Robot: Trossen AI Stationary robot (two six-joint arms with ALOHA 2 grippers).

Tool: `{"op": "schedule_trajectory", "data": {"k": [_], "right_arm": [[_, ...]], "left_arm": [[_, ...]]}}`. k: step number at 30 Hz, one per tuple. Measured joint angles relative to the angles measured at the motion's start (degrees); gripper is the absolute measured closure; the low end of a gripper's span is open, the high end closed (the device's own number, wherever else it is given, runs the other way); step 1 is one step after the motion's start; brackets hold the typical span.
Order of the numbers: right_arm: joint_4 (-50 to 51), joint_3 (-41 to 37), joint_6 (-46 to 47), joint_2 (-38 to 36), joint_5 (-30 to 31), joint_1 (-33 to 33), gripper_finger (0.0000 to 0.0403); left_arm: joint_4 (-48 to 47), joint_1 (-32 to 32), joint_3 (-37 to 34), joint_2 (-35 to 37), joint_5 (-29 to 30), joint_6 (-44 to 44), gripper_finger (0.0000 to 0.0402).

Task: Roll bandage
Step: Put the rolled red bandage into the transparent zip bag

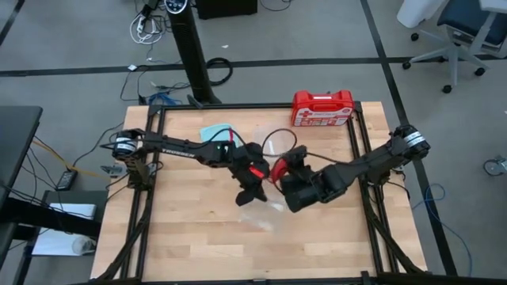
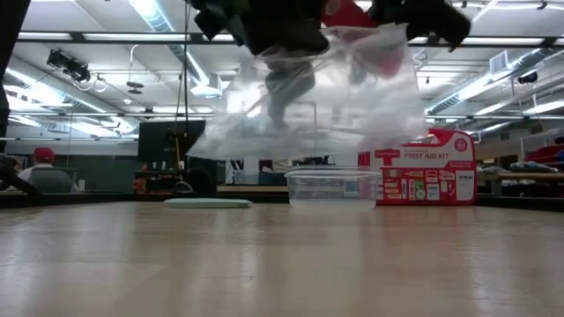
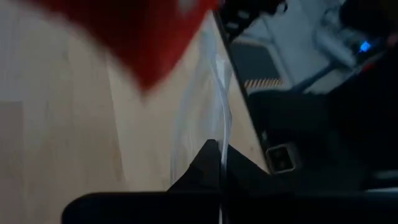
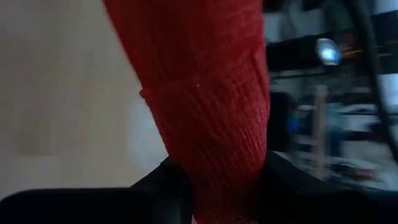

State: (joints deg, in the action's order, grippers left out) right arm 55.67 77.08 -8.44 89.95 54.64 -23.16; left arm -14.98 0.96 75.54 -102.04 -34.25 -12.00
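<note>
The bright red bandage (image 4: 205, 93) is in my right gripper (image 1: 280, 171) above the middle of the table; it also shows in the high view (image 1: 276, 168). My left gripper (image 1: 253, 184) is right beside it and shut on a clear plastic bag (image 2: 308, 97). The bag hangs below both grippers, clear of the tabletop. Through the bag's upper part I see red (image 2: 388, 53), but I cannot tell whether the bandage is inside it. My left gripper pinches a thin edge of the clear bag (image 3: 219, 134) between its two shut fingers. The bag hangs slack below it, lifted clear of the table. My right gripper pinches the bandage between its two fingers, which close on the bunched cloth (image 4: 217, 171). The band runs forward beyond the fingertips, off the table.
A red first-aid case (image 1: 322, 108) stands at the far edge. A clear plastic container (image 2: 333, 187) sits in front of it. A pale blue lid (image 1: 215, 132) lies at the far left. The near half of the wooden table (image 1: 238, 245) is bare wood.
</note>
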Motion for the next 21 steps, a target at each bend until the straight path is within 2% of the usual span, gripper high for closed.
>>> {"op": "schedule_trajectory", "data": {"k": [5, 12, 17, 21], "right_arm": [[0.5, 0.1, 4.5, -1.8, -6.7, -1.2, 0.0289], [0.5, 0.0, 15.8, -2.0, -24.6, -0.9, 0.0289], [0.5, -0.1, 25.6, -2.6, -27.1, -0.6, 0.0289], [0.5, -0.1, 30.6, -5.3, -26.9, -0.6, 0.0289]], "left_arm": [[-5.7, 1.2, 0.0, 0.0, 7.7, 6.0, 0.0401], [-8.4, 3.4, 0.0, 0.0, 27.2, 14.9, 0.0401], [-6.9, 5.7, 0.0, 0.1, 42.1, 19.7, 0.0401], [-3.2, 8.1, 0.0, 0.1, 48.4, 23.8, 0.0401]]}}
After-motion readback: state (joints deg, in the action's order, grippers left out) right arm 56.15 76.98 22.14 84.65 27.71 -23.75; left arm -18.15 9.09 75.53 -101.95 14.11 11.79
